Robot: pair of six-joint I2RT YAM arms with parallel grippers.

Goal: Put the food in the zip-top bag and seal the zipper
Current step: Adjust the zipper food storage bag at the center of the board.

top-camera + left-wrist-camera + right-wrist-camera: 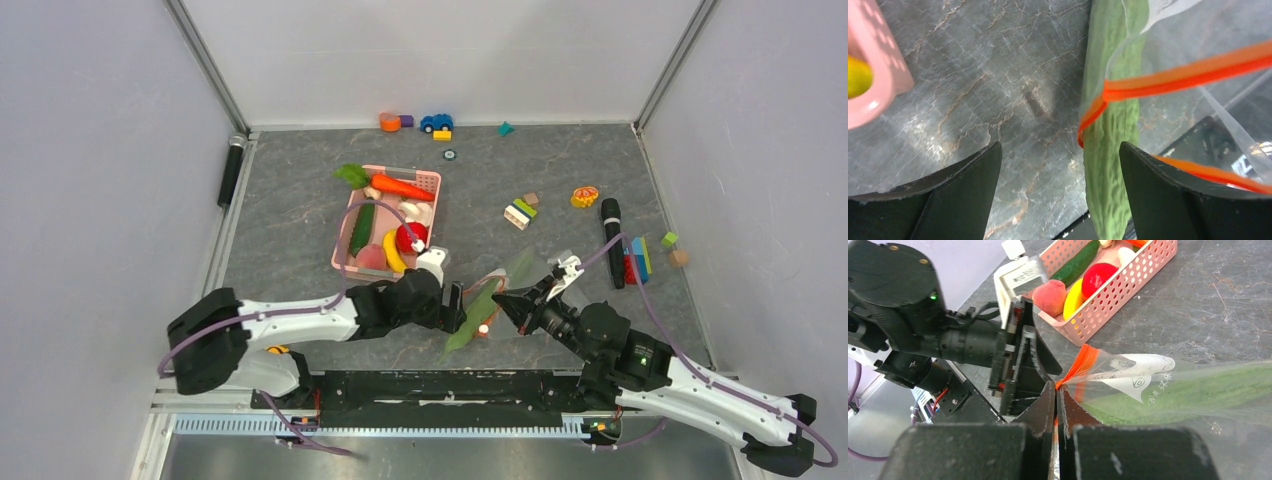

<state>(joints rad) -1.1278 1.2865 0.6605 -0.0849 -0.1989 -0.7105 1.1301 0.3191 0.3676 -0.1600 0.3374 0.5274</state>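
The clear zip-top bag [508, 275] hangs between my two grippers near the table's front edge. A long green bitter melon [470, 322] lies half inside it, its near end sticking out of the mouth. My right gripper [1057, 387] is shut on the orange-red zipper strip [1080, 362] and holds the mouth up; in the top view it [510, 303] is right of the mouth. My left gripper [1060, 150] is open, with the bitter melon [1110, 150] between its fingers near the right one, and the zipper strip [1173, 77] looped over the bitter melon. Other food lies in the pink basket [432, 182].
The basket holds a carrot [400, 186], a cucumber [361, 228], a tomato [410, 237], a banana [393, 252] and a pink piece [371, 258]. Toy blocks [520, 211], a black cylinder [611, 240], more blocks [636, 260] and a toy car [436, 122] lie right and far.
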